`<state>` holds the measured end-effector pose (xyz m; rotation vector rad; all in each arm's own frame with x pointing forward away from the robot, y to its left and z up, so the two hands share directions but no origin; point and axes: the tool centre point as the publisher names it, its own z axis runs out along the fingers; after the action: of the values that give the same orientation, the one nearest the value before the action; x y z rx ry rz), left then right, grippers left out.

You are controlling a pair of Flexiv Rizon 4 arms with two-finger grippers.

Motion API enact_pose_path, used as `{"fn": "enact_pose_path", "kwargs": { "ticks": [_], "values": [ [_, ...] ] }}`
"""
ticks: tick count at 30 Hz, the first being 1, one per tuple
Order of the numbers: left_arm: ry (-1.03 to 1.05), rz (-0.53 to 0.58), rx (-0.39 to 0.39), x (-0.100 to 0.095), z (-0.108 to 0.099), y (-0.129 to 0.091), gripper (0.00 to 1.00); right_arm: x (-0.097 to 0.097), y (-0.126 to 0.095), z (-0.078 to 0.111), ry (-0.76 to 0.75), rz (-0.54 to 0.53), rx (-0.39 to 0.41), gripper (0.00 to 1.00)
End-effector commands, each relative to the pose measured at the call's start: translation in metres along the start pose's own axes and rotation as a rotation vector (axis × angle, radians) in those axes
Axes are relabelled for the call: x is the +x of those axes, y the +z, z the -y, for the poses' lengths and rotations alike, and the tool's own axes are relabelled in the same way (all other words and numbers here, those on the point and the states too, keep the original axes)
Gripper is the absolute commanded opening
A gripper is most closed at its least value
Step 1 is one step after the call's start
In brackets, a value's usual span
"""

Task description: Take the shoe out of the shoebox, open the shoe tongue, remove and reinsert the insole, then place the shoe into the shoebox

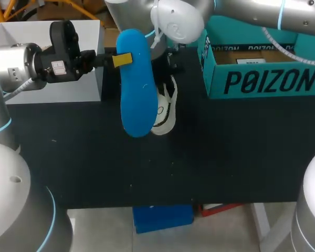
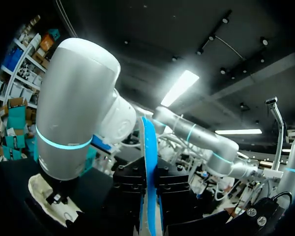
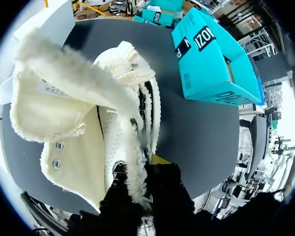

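Blue foam, the insole [image 1: 134, 84], is held clear of the shoe and above the counter [image 1: 94, 168], its long face turned upward in the head view. It is gripped near one end by the left pincer [image 1: 122, 59], whose fingers are clamped on it from both sides. In the left wrist view the insole [image 2: 148, 147] is seen edge-on, standing up between those fingers. The cream shoe [image 1: 165, 107] lies on the counter just beside and partly beneath the insole, with its opening pulled wide. In the right wrist view a fleecy edge of the shoe [image 3: 88, 128] runs down between the fingers of the right pincer [image 3: 140, 191], which appears to be closed on it. The teal shoebox [image 1: 262, 79] stands open to the right, apart from the shoe, and a white box [image 1: 52, 92] stands to the left behind the left arm. The removal of the insole is judged to be done and its reinsertion is in hand. For that, the insole must be lined up with the shoe's length, tipped toe-first into the opening and slid flat, while the opening is kept spread.
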<state>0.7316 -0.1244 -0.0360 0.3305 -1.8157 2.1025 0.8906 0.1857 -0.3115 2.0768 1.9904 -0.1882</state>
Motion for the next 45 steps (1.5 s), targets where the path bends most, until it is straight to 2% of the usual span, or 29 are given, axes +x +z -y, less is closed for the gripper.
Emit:
{"fn": "enact_pose_path", "kwargs": {
  "ticks": [1,12,24,34,45],
  "values": [
    [0.001,0.001,0.001,0.000,-0.001,0.000,0.00,-0.004,0.011,0.002,0.296,-0.175,0.045,0.00],
    [0.001,0.001,0.001,0.000,-0.001,0.000,0.00,0.012,0.031,0.010,0.231,-0.225,0.033,0.00],
    [0.001,0.001,0.001,0.000,-0.001,0.000,0.00,0.027,0.037,0.022,0.136,-0.276,0.004,0.00],
    [0.001,0.001,0.001,0.000,-0.001,0.000,0.00,0.046,0.058,0.028,0.081,-0.303,0.028,0.00],
    [0.001,0.001,0.001,0.000,-0.001,0.000,0.00,0.053,0.080,0.032,0.044,-0.314,0.041,0.00]
  ]
}}
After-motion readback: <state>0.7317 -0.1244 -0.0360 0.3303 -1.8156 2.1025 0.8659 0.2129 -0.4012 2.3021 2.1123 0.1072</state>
